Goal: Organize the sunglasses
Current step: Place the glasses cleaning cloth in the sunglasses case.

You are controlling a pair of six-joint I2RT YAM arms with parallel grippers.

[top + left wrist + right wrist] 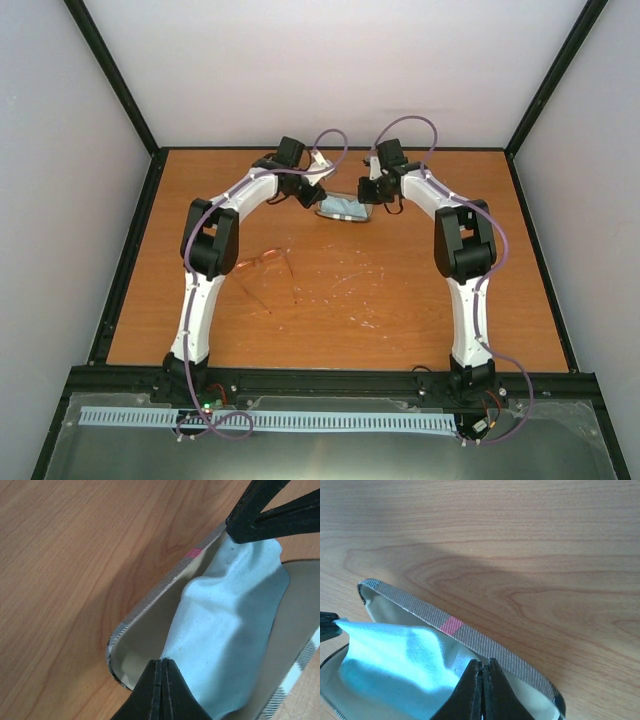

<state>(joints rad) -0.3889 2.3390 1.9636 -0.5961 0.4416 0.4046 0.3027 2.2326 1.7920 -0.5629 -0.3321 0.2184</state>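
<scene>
The sunglasses (263, 264), with orange-pink lenses and thin dark arms, lie unfolded on the table beside the left arm's elbow, apart from both grippers. The tan striped case (328, 213) lies open at the back centre, its rim showing in the left wrist view (165, 580) and the right wrist view (470, 635). The light blue cloth (235, 610) is stretched over the case's cream inside. My left gripper (162, 664) is shut on one end of the cloth. My right gripper (481, 667) is shut on the other end of the cloth (395, 655).
Both arms reach to the back of the wooden table (400, 290) and meet over the case. Black frame rails (130, 250) border the table, with grey walls around it.
</scene>
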